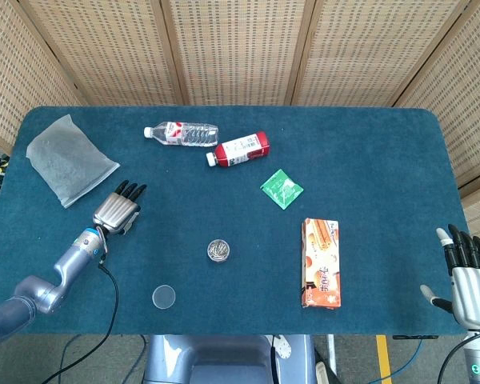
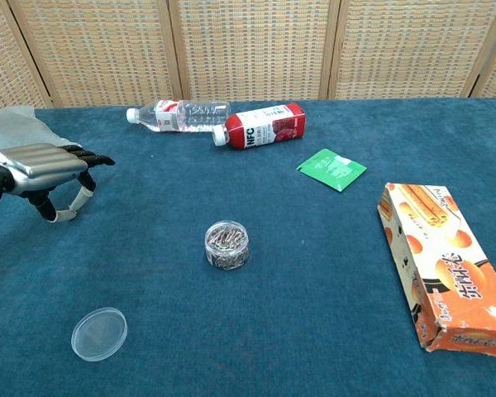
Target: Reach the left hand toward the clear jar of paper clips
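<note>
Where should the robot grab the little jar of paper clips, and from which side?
Probably by its round side wall, low down. The jar stands upright with no lid on, so squeezing the open rim may spill clips. The left hand, empty, sits off to the jar's left with bare table between them, so coming in from that side looks easiest.

— Backdrop?
— Woven rattan screen, folding panels in light wooden frames, standing behind the surface.
— Surface?
— Teal carpet-like covering, rounded corners; grey floor below, evenly lit.
</note>
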You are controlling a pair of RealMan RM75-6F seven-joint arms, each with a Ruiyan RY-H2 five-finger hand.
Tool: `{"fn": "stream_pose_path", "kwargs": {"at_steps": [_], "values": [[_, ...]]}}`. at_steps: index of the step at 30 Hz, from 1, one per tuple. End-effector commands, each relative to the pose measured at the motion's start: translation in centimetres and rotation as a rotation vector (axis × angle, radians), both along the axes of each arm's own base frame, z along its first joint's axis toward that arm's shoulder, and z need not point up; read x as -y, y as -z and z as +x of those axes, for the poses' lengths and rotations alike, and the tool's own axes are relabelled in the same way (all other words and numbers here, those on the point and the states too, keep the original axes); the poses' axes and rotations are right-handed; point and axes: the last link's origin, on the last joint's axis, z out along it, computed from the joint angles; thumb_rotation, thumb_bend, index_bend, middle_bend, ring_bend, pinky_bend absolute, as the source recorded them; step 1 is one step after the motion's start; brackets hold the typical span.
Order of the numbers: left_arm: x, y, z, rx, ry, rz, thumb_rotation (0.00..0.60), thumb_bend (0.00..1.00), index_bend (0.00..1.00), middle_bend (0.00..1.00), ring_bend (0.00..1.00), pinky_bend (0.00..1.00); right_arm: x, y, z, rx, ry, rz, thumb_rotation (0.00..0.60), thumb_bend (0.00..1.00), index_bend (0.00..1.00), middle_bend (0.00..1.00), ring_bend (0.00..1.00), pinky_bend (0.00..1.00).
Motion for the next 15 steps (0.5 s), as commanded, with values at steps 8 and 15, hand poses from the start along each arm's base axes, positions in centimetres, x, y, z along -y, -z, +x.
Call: {"fn": "stream_pose_path", "kwargs": {"at_steps": [8, 15], "values": [[0.3, -2.5, 5.1, 0.195, 0.110, 0.035, 0.600, 0.48, 0.67, 0.00, 0.00, 0.00, -0.1, -0.1, 0.1, 0.004, -0.005, 0.001, 0.600, 0.00, 0.00, 0.00, 0.00, 0.00], [3.4, -1.6, 10.1, 0.318, 0.202, -0.069, 0.600, 0.49, 0.67, 0.00, 0.00, 0.00, -0.2, -0.2, 0.1, 0.009, -0.008, -0.001, 0.600, 0.00, 0.00, 0.00, 0.00, 0.00]]}}
